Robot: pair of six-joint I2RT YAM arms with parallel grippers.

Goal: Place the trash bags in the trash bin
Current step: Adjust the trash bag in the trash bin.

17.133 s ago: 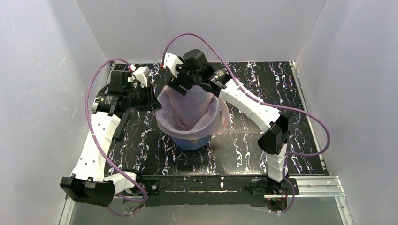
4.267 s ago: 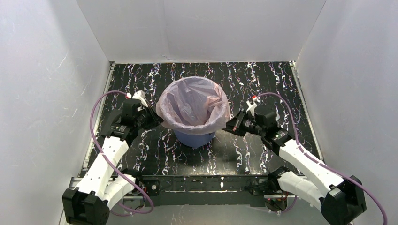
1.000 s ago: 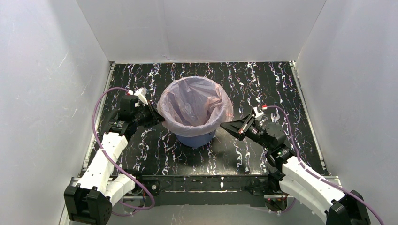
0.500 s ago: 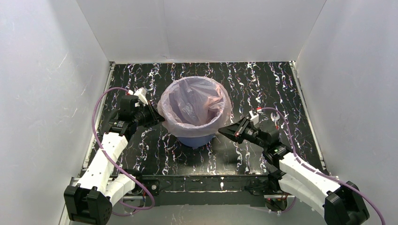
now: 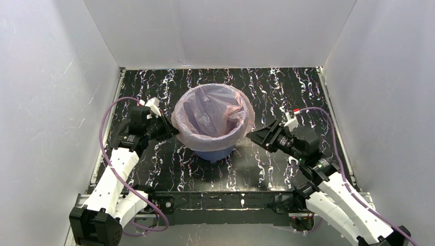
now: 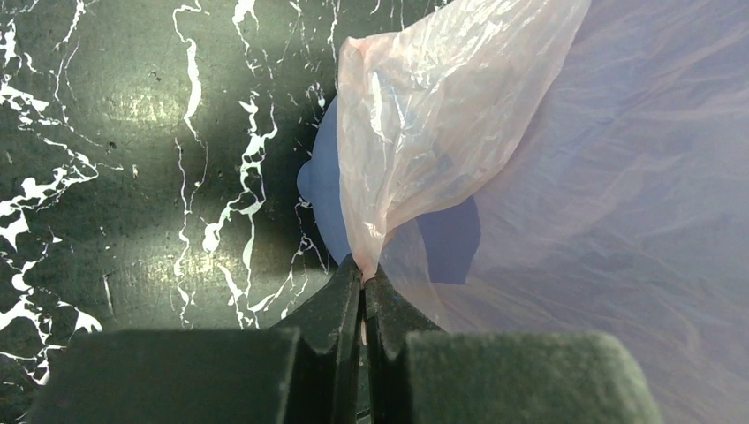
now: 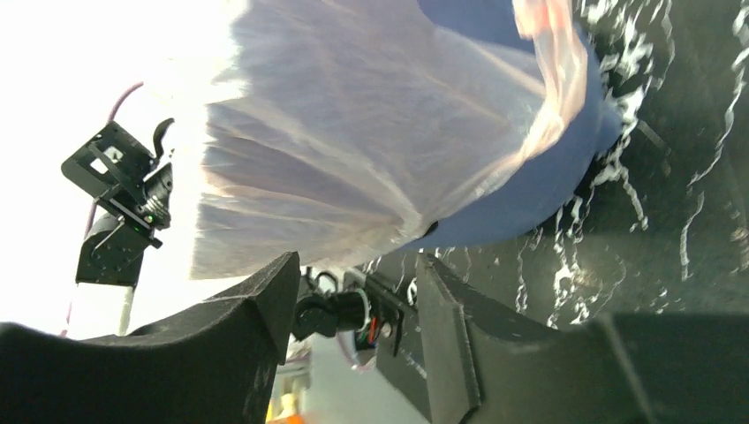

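Two states: my L gripper (image 6: 363,276) clamped trash bag (image 6: 442,115) hem, anchoring it over trash bin (image 6: 320,187) rim ahead; R gripper (image 7: 353,265) gaped, empty.

A black worktop (image 5: 287,92) veined with white marbling lies under bright, even light. Plain white walls (image 5: 220,31) rise from the worktop's far edge and both its sides. A silver metal rail (image 5: 341,198) runs along the worktop's near edge

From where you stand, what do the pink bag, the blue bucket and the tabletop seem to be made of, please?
Translucent pale-pink bag: thin plastic film, glossy, crinkled. Round blue bucket: probably moulded plastic, smooth, matte. Black white-veined tabletop: marble-look, slightly glossy; possibly a printed sheet.
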